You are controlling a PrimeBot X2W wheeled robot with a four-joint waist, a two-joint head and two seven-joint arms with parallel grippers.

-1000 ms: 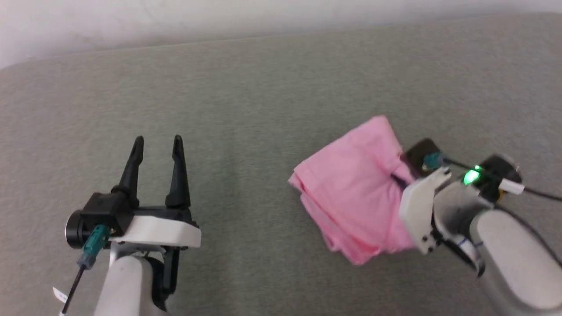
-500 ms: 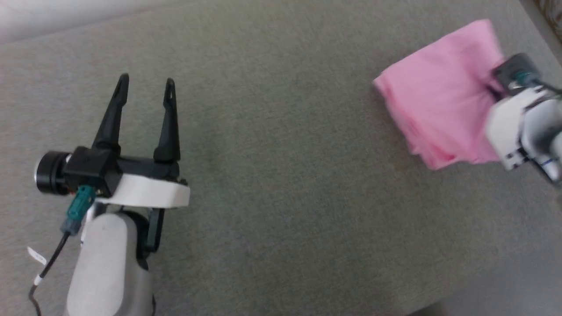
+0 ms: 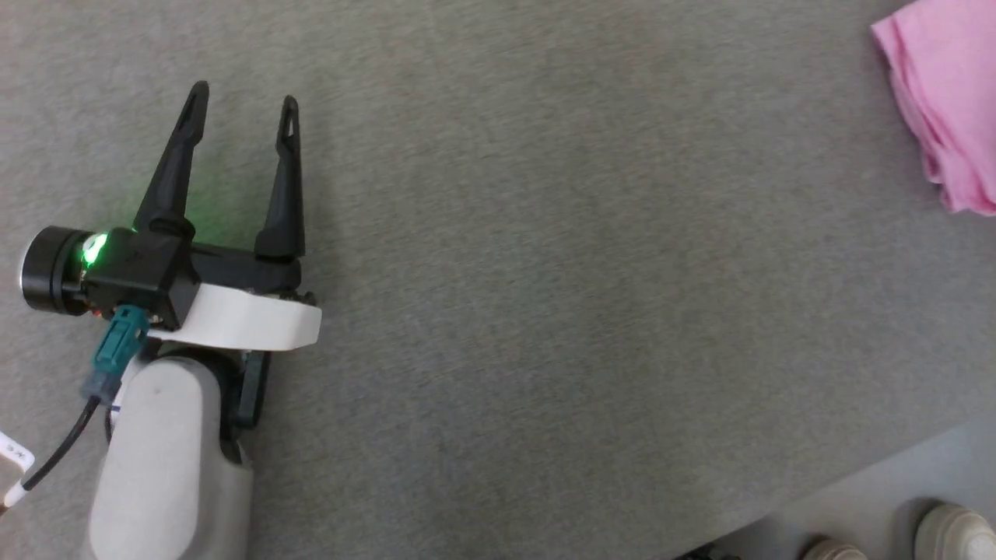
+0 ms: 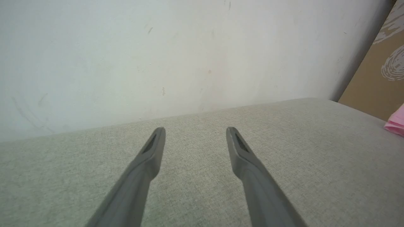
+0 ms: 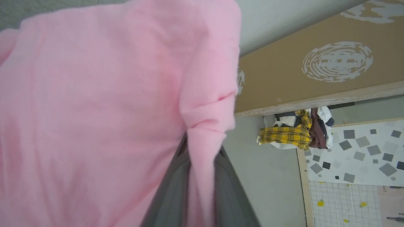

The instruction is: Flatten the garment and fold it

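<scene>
The garment (image 3: 945, 101) is a light-pink bunched cloth at the top right edge of the head view, lying on the grey fabric surface (image 3: 545, 272). In the right wrist view the garment (image 5: 94, 110) looms large, and my right gripper (image 5: 203, 148) is shut on a pinched fold of it near its edge. My left gripper (image 3: 243, 97) hovers open and empty over the surface, far to the left of the cloth. Seen from the left wrist, the left gripper (image 4: 195, 130) points at the wall, and a corner of the garment (image 4: 396, 124) peeks in at the right.
A white wall (image 4: 157, 56) rises behind the surface. A brown printed board (image 5: 315, 69) leans beyond its right end. Clothes are piled (image 5: 296, 132) on the floor there. The surface's near edge (image 3: 817, 505) runs bottom right, with pale shoes (image 3: 945, 533) on the floor beyond.
The head camera has swung, so the whole picture has shifted. The garment now lies farther right of the left gripper, and the right gripper has passed out of the head picture. The left gripper stays open.
</scene>
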